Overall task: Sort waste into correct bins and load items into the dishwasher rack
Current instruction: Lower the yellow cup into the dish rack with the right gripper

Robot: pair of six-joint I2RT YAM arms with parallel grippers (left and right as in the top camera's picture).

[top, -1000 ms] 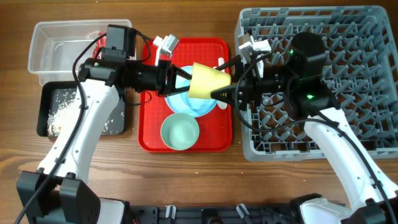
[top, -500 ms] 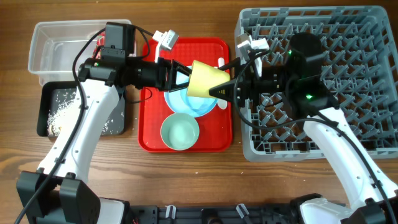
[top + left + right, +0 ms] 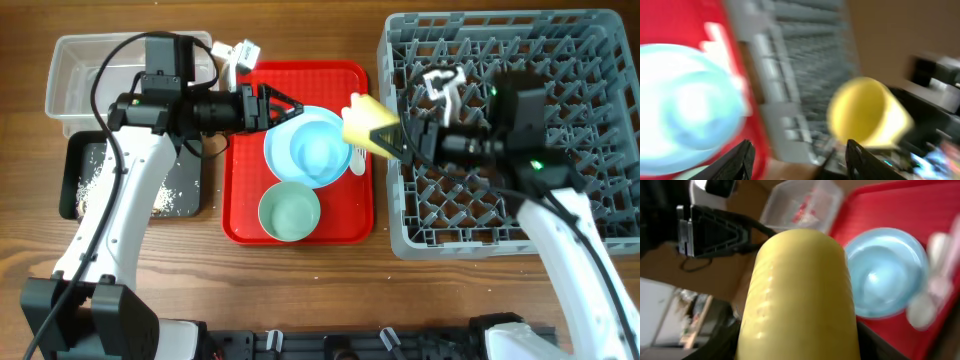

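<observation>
- Overhead view: since a second ago the yellow cup (image 3: 366, 124) has been released by the left tool (image 3: 283, 107) and carried rightward by the right tool (image 3: 392, 136), from mid-tray to the left rim of the grey dishwasher rack (image 3: 560, 60).
- The left tool, earlier closed on the cup, is now seen with its fingers spread and nothing between them, above the upper middle of the red tray (image 3: 245, 225).
- The left arm is stretched level from the upper left toward the centre; the right arm has been drawn back toward the right.
- Right wrist view: the cup (image 3: 802, 295) is gripped between partly open fingers and fills the frame's centre.
- The pale blue plate (image 3: 308, 146) with the small blue bowl (image 3: 318, 152) on it, and the mint green bowl (image 3: 290, 211), remain on the tray.
- The clear tub (image 3: 75, 75) and black tray (image 3: 185, 195) sit at the left of the surface (image 3: 300, 290).
</observation>
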